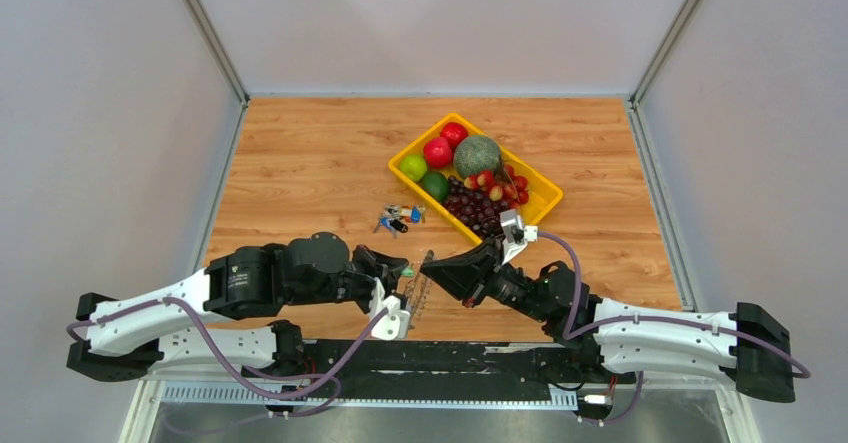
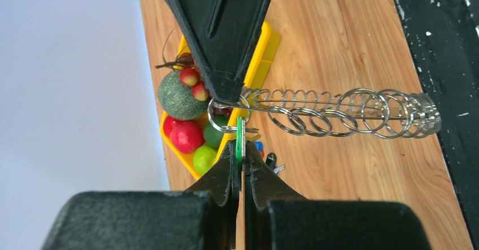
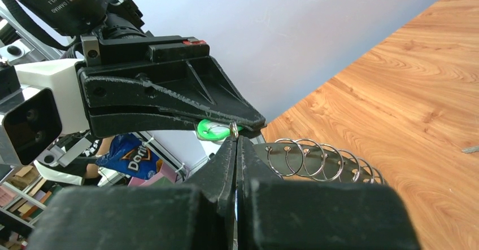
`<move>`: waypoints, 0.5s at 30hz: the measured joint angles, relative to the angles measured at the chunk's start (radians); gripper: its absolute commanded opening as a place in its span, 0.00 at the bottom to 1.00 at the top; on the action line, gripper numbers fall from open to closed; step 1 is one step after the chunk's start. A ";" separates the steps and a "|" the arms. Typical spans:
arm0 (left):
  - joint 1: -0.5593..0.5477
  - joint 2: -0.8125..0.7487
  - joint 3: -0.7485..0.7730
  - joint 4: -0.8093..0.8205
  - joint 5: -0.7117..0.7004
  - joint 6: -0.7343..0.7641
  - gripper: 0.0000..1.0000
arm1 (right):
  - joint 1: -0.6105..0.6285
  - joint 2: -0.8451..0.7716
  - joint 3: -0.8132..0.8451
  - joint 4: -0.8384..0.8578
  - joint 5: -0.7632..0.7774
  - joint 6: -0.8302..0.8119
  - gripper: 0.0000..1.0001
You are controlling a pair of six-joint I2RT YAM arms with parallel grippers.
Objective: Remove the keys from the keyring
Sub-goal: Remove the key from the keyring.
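Both grippers meet tip to tip on the near side of the tray [image 1: 548,201], over bare wood. The left gripper [image 2: 240,153] is clamped tight on the green tag [image 2: 239,132]. The right gripper [image 3: 236,144] is pinched closed on the keyring [image 2: 339,113] just beside that tag. From the pinch the keyring runs away from the tray toward the table's near edge. It is seen edge-on, mostly as a row of wire loops. A small coloured bunch [image 1: 398,218] lies between tray and grippers, apart from both. In the tray sit a melon [image 1: 477,155], grapes [image 1: 478,208], and red and green fruit. The right gripper's black finger hides part of the tray in the left wrist view.
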 measured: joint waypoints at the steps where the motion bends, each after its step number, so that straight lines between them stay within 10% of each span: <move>1: 0.000 0.000 0.000 0.000 -0.009 -0.003 0.00 | -0.001 0.001 0.000 -0.003 -0.001 0.003 0.00; 15: -0.001 0.005 0.044 -0.006 -0.039 -0.040 0.00 | -0.003 0.064 0.001 -0.063 -0.068 -0.007 0.28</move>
